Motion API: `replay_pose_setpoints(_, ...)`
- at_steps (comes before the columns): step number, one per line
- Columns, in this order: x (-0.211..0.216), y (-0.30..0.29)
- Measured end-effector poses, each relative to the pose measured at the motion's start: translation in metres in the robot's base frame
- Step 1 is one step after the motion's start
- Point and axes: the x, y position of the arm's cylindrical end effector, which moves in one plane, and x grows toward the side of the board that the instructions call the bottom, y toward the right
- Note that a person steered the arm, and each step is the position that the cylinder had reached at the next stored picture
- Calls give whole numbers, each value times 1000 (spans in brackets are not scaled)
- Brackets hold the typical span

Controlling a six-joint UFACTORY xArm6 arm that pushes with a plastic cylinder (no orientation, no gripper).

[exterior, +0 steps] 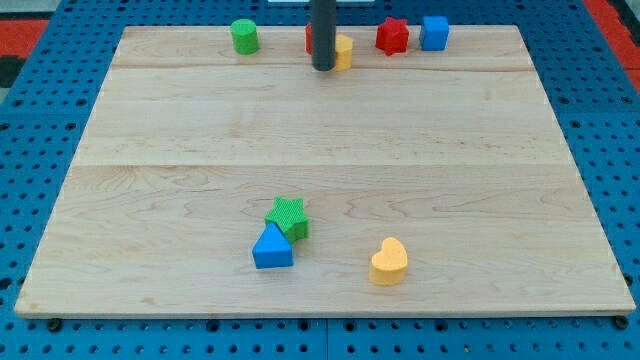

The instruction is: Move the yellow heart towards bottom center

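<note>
The yellow heart (pixel 389 262) is lying low on the bench (pixel 480 140), right of centre; my tip (pixel 323 67), no hand, is standing far off at top. Light, rigid, probably sliding easily if pushed on its right side

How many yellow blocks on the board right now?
2: the yellow heart near the view's bottom, right of centre, and a yellow block at the top edge beside my tip, partly hidden.

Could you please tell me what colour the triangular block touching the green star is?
Blue. The triangle shows clearly in the camera view, near the view's bottom, against the green star.
</note>
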Motion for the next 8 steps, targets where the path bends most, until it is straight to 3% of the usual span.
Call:
replay_pose_setpoints(1, 20, 8)
replay_pose_setpoints(2, 76, 26)
replay_pose_setpoints(4, 163, 144)
replay_pose_setpoints(5, 232, 175)
replay_pose_setpoints(7, 346, 159)
replay_pose_setpoints(8, 345, 133)
